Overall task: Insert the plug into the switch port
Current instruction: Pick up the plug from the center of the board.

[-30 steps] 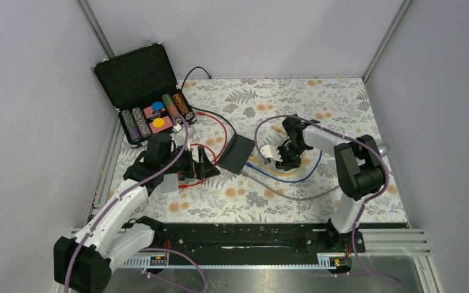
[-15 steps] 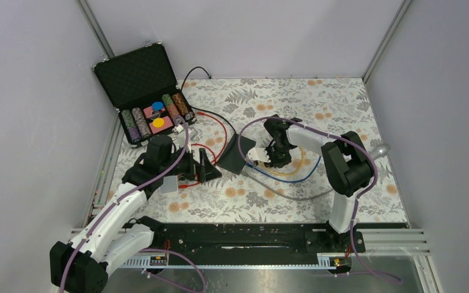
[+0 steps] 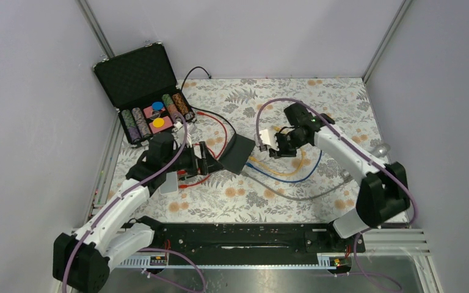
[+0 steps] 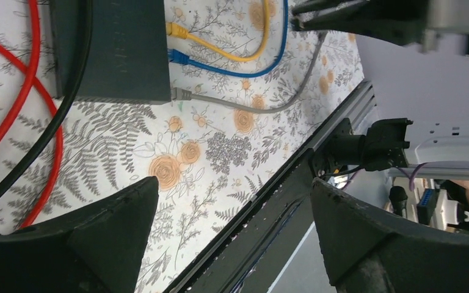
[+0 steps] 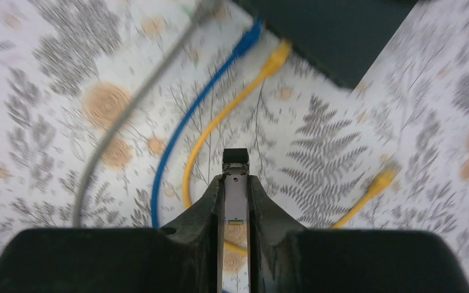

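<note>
The plug (image 5: pixel 236 201) is a slim silver module with a black tip and gold contacts. My right gripper (image 5: pixel 235 178) is shut on it, tip pointing ahead, hanging over the cables a short way right of the switch (image 5: pixel 336 30). From above, the right gripper (image 3: pixel 279 145) hovers right of the flat black switch (image 3: pixel 237 154). Yellow (image 4: pixel 177 30), blue (image 4: pixel 180 58) and grey (image 4: pixel 183 94) connectors sit in the switch's (image 4: pixel 116 49) ports. My left gripper (image 4: pixel 233 182) is open and empty, just left of the switch (image 3: pixel 206 160).
Yellow (image 3: pixel 293 168), blue (image 3: pixel 302 177) and grey (image 3: pixel 305 195) cables loop on the floral mat right of the switch. A loose yellow connector (image 5: pixel 381 180) lies there. Red (image 3: pixel 220 131) and black (image 3: pixel 210 114) cables run behind. An open poker-chip case (image 3: pixel 146 91) stands far left.
My right gripper closed on the plug and lifted it off the mat beside the switch, while the right arm's elbow swung out to the right. The left gripper barely moved.
</note>
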